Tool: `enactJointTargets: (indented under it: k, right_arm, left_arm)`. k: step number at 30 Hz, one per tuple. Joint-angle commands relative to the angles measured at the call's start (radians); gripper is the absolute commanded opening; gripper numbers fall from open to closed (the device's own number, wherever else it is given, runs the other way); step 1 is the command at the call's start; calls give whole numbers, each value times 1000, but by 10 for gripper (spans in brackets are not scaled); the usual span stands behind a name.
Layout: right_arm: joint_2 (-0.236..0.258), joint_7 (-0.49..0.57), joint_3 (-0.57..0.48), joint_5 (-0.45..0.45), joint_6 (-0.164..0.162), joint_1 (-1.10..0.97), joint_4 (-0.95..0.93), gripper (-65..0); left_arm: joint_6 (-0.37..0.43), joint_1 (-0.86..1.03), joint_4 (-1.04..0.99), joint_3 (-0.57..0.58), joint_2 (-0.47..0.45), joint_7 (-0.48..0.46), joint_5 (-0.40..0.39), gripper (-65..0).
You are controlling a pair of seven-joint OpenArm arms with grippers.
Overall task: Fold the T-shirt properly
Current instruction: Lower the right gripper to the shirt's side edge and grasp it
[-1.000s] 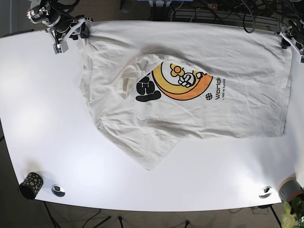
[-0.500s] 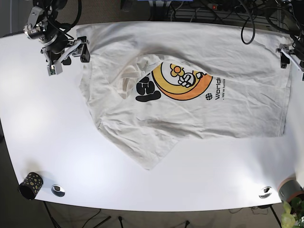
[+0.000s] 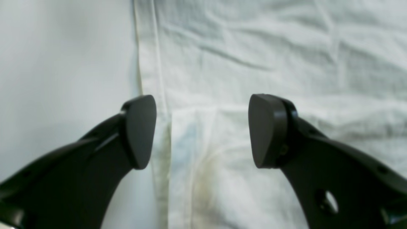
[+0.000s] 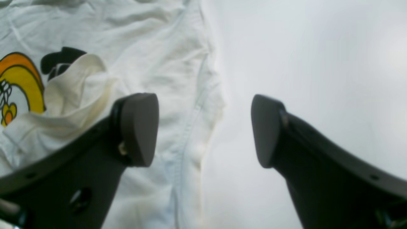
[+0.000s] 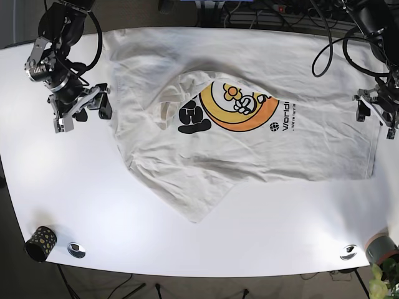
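Both grippers raised beside T-shirt [image 5: 249, 118], left gripper [image 3: 202, 131] and right gripper [image 4: 203, 130] agape, print reads "World" [image 5: 286, 116]

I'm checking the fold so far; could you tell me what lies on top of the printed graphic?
A folded-over flap of the T-shirt covers the graphic's upper part; what's printed beneath is hidden.

A robotics lab: white table [image 5: 62, 187], tangled cables [image 5: 299, 18], mounted arms.

Cream printed T-shirt [image 5: 249, 118] lies rumpled, partly folded, on the table.
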Motion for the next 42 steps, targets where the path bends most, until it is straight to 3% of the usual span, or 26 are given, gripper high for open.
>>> enactJointTargets:
  k: [1, 3, 9, 20, 28, 33, 38, 42]
  right_arm:
    - [38, 18, -4, 14, 1, 56, -63, -214]
    - [53, 24, -44, 14, 1, 110, -130, -214]
    - [124, 95, -161, 14, 1, 260, -354, -214]
    - [203, 279, -376, 14, 8, 495, -728, -214]
    - [194, 385, -498, 14, 8, 589, -902, -212]
    - [156, 426, -548, 15, 8, 604, -940, -212]
    - [116, 429, -551, 14, 1, 610, -943, -212]
    - [104, 431, -551, 12, -1, 616, -945, -214]
  left_arm:
    - [2, -44, -44, 0, -22, -17, -7, -236]
    - [2, -83, -88, -3, -23, -17, 3, -236]
    - [2, -193, -165, 0, -14, -17, 155, -232]
    - [2, -253, -168, 58, -5, -20, 164, -231]
    - [11, -259, -166, 80, 15, -21, 161, -231]
    - [95, -259, -168, 80, 15, -30, 161, -231]
    - [181, -258, -169, 84, 15, -142, 169, -229]
    - [250, -261, -219, 86, 7, -170, 169, -229]
